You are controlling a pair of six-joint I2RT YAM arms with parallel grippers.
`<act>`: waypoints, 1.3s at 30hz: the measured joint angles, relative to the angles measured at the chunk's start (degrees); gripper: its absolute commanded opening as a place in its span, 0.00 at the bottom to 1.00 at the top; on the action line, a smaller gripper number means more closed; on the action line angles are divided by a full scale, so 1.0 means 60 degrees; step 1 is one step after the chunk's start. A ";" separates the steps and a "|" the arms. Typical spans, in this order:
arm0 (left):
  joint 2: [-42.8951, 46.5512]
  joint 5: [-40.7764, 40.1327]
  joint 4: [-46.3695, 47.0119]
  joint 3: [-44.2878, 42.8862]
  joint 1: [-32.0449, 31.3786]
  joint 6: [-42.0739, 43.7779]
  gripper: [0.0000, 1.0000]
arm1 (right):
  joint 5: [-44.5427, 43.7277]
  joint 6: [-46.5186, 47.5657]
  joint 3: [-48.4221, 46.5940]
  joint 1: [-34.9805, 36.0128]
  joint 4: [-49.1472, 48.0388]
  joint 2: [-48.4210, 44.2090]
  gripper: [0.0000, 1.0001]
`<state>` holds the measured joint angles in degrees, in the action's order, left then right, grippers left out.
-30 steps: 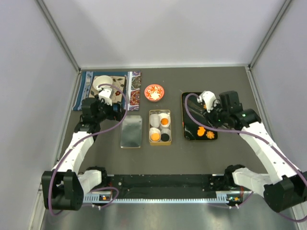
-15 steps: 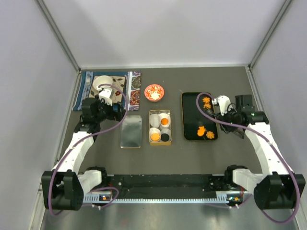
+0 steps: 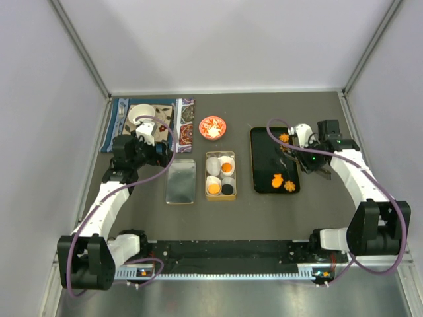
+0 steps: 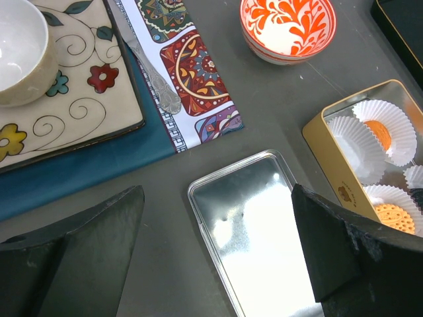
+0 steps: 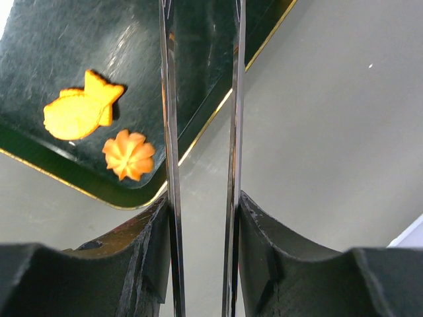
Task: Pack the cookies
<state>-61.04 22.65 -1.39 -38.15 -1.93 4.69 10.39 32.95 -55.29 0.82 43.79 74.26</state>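
Observation:
Three orange cookies lie on the black tray: a flower at the far end, a fish shape and a flower at the near end. The near two show in the right wrist view, fish and flower. My right gripper is shut on metal tweezers, blades apart and empty, over the tray's right edge. The gold tin holds two orange cookies and a black one in white paper cups. My left gripper is open above the tin's lid.
The silver lid lies left of the tin. A red-and-white dish stands behind the tin. A patterned mat with a plate, a white bowl and a fork is at the back left. Walls close in the sides.
My right arm swung its elbow in toward the table and the gripper shifted from over the tray to its right edge. The far flower cookie now shows. The left arm has not moved.

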 measured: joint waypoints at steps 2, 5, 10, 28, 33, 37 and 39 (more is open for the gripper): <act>0.0000 0.0000 0.0000 0.0000 -0.0004 0.0000 0.99 | -0.0033 0.0000 -0.0117 0.0000 -0.0175 0.0127 0.40; -0.0015 0.0000 0.0000 0.0000 0.0000 0.0000 0.99 | -0.0098 0.0004 -0.0255 0.0004 -0.0310 0.0226 0.40; -0.0106 0.0000 -0.0011 0.0000 0.0000 0.0000 0.99 | -0.0284 0.0015 -0.0514 -0.0040 -0.0495 0.0528 0.41; -0.0109 0.0000 -0.0018 0.0000 -0.0004 0.0000 0.99 | -0.0539 0.0189 -0.0754 -0.0441 -0.0732 0.1355 0.44; -0.0109 -0.0004 -0.0018 0.0000 -0.0004 0.0004 0.99 | -0.0543 0.0193 -0.0754 -0.0463 -0.0736 0.1526 0.44; -0.0109 -0.0004 -0.0018 0.0000 -0.0004 0.0007 0.99 | -0.0557 0.0237 -0.0754 -0.0463 -0.0736 0.1632 0.44; -0.0109 -0.0004 -0.0022 0.0000 0.0000 0.0007 0.99 | -0.0568 0.0262 -0.0754 -0.0463 -0.0732 0.1636 0.44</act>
<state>-61.69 22.63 -1.52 -38.15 -1.93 4.73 6.98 34.52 -59.81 -1.96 39.40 84.07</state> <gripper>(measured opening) 0.990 0.440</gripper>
